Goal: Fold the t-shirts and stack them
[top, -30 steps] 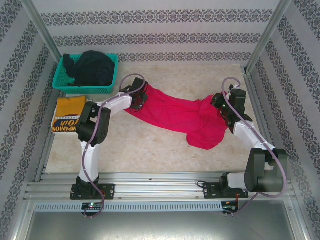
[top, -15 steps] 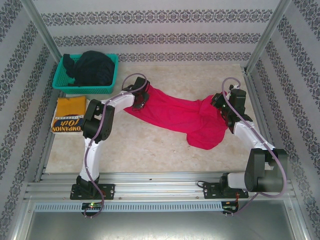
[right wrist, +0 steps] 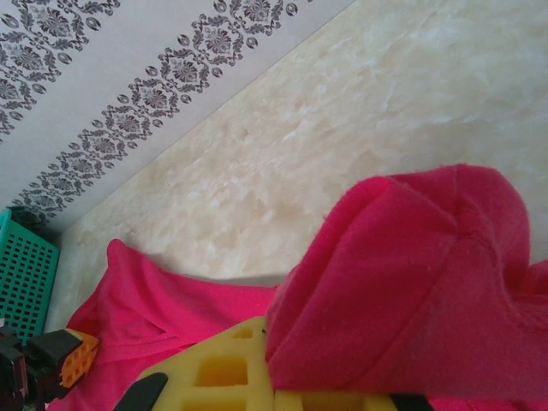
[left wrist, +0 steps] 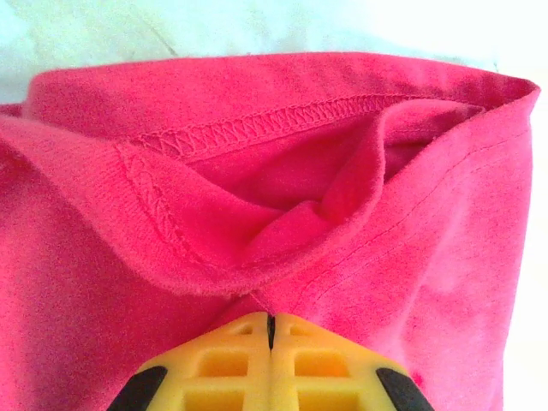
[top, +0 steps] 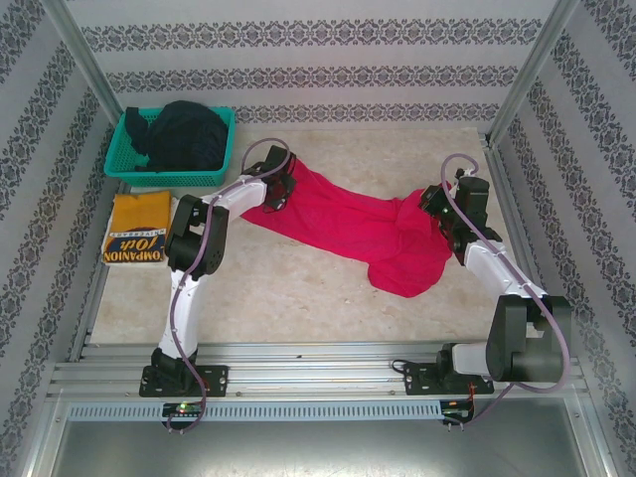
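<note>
Fingers (left wrist: 227,347) of your left gripper (left wrist: 270,324) have just pinched shut on the red shirt (top: 343,224) by its stitched edge, right gripper (right wrist: 265,332) clamped on the other end (both ends held now), shirt stretched across the table (top: 298,298), ready to spread
</note>
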### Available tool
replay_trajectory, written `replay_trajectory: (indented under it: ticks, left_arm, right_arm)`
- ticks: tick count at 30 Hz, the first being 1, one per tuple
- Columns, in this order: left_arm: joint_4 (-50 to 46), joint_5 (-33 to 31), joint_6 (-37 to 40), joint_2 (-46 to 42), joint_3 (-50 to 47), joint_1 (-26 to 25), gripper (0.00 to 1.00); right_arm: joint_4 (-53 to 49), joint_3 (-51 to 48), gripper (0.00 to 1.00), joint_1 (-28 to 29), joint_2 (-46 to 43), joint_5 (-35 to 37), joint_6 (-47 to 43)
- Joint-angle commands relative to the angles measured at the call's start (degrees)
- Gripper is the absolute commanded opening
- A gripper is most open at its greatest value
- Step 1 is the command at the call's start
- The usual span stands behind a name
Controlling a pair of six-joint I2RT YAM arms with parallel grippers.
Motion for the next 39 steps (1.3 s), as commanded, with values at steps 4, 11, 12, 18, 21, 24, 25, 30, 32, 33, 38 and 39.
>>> replay_trajectory:
  ticks: [4,11,12,18,21,24,25,30,32,33,38,39]
  left_arm:
    - [1.51,-2.70,3.15,-7.93,-2.86,0.63,0.00]
    - [-1.12,0.18,2.75,-7.16,-2.68,-0.25,0.26]
    - [-2.03,0.05,2.83,-6.59,-2.05,-0.58,0.26]
    - [-3.54,-1.01,0.99,-3.61,-1.32,-1.22,0.40]
    - [-5.34,-3.00,1.31,-2.41,0.28,-1.05,0.40]
    - [-7.58,-3.25,1.72,-0.38,2.60,-0.73,0.40]
    - [-8.07,-3.08,1.79,0.42,3.34,-0.56,0.39]
    - [-13.69,-2.28,3.56,4.82,9.81,-0.55,0.37]
    - [-19.74,-1.59,5.35,8.26,16.01,-0.62,0.37]
    - [-22.41,-1.43,6.48,9.61,18.63,-0.52,0.36]
    - [-37.52,-3.28,15.60,15.80,32.27,-0.79,0.33]
    - [-38.65,-3.70,17.07,16.12,33.05,-0.84,0.32]
  right_arm:
    - [0.36,-0.81,0.00,-0.04,-1.75,0.45,0.09]
    - [0.93,-1.34,0.00,0.00,-1.59,0.12,0.51]
    - [1.02,-1.42,0.00,-0.01,-1.52,0.10,0.55]
    - [1.01,-1.60,0.00,-0.01,-1.58,0.01,0.38]
    - [0.73,-1.78,0.00,-0.04,-1.76,0.18,0.19]
    - [0.81,-1.93,0.00,-0.04,-1.70,0.27,0.20]
    - [0.88,-1.95,0.00,-0.03,-1.67,0.27,0.22]
    - [1.17,-2.28,0.00,-0.03,-1.76,0.36,0.47]
    - [1.29,-2.44,0.00,-0.02,-1.91,0.45,0.55]
    - [1.37,-2.56,0.00,-0.02,-1.94,0.53,0.60]
    - [2.68,-3.57,0.00,-0.07,-1.64,0.67,0.94]
    - [2.95,-3.77,0.00,-0.11,-1.57,0.71,0.99]
